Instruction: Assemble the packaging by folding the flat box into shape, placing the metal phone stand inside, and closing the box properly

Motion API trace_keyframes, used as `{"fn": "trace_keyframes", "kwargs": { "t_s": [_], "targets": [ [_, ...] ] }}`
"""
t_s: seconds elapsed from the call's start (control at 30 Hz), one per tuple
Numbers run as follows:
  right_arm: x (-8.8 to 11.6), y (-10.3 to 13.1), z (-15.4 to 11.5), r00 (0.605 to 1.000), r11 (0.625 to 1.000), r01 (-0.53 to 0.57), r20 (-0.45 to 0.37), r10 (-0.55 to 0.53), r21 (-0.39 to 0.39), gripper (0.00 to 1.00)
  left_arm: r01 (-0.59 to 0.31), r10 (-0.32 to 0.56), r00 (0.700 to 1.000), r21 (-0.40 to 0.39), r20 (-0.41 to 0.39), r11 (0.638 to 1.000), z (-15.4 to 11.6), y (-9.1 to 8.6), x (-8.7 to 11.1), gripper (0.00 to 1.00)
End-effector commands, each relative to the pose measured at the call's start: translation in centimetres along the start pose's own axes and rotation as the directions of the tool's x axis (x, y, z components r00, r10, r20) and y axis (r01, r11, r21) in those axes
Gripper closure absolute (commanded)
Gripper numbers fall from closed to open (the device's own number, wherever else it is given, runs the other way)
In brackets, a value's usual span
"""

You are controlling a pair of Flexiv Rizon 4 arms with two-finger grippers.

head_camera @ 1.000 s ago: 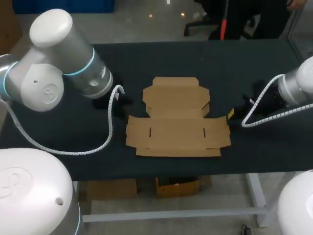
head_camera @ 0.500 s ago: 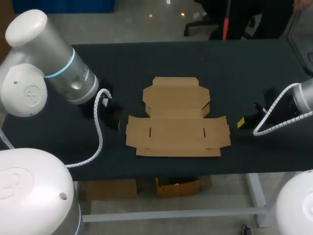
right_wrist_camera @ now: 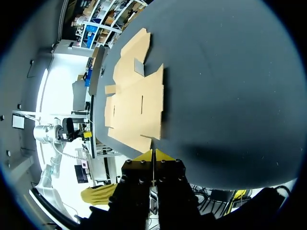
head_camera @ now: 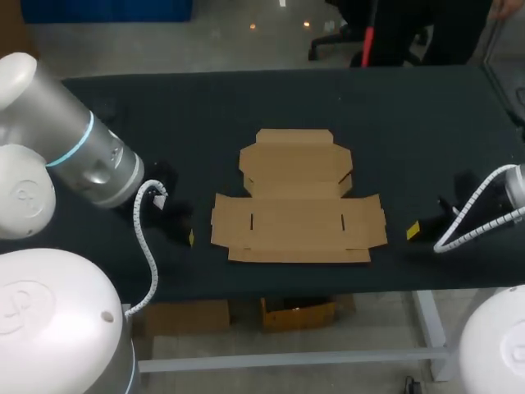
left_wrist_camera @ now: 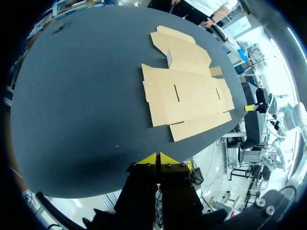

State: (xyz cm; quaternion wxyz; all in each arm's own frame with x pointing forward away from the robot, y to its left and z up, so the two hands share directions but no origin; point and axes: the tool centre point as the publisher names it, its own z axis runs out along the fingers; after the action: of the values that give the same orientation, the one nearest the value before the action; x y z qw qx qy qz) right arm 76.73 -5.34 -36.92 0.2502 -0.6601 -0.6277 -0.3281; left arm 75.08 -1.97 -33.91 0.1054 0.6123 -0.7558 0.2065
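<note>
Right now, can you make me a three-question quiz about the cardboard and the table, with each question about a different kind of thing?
1. Where is the cardboard box?
A. In the middle of the table
B. Lifted up in the air
C. Hanging off the table's edge

2. What colour is the table top?
A. White
B. Red
C. Black

3. What state is the box in?
A. Folded up and closed
B. Flat and unfolded
C. Torn in two

Answers:
1 A, it lies on the table between the left gripper and the right gripper, and neither touches it.
2 C, the head view shows a black top.
3 B, its panels and flaps lie spread out on the table.
</note>
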Motion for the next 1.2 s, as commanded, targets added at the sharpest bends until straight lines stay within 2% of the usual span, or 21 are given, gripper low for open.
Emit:
{"fn": "trace_keyframes", "kwargs": {
  "t_s": [0.03, 0.47, 0.87, 1.2],
  "targets": [
    [-1.1, -0.5, 0.2, 0.999, 1.000, 0.006, -0.036, -0.006, 0.001, 1.00, -0.007, 0.008, 0.999, 0.027, -0.033, 1.000, 0.1, 1.5, -0.5, 1.00],
    [-1.2, -1.5, 1.2, 0.998, 0.998, 0.047, -0.035, -0.046, 0.031, 1.00, -0.023, 0.023, 0.997, 0.013, -0.067, 1.000, 1.3, 3.3, -0.3, 1.00],
    [-1.8, -1.2, 2.6, 0.999, 0.998, 0.043, -0.033, -0.041, 0.046, 1.00, -0.015, 0.014, 0.993, -0.008, -0.113, 1.000, 2.7, 3.6, -0.8, 1.00],
    [-2.0, -0.8, 3.4, 0.998, 0.997, 0.046, -0.036, -0.044, 0.055, 1.00, -0.029, 0.023, 0.988, -0.034, -0.155, 0.999, 4.3, 2.9, -0.8, 1.00]
  ]
}}
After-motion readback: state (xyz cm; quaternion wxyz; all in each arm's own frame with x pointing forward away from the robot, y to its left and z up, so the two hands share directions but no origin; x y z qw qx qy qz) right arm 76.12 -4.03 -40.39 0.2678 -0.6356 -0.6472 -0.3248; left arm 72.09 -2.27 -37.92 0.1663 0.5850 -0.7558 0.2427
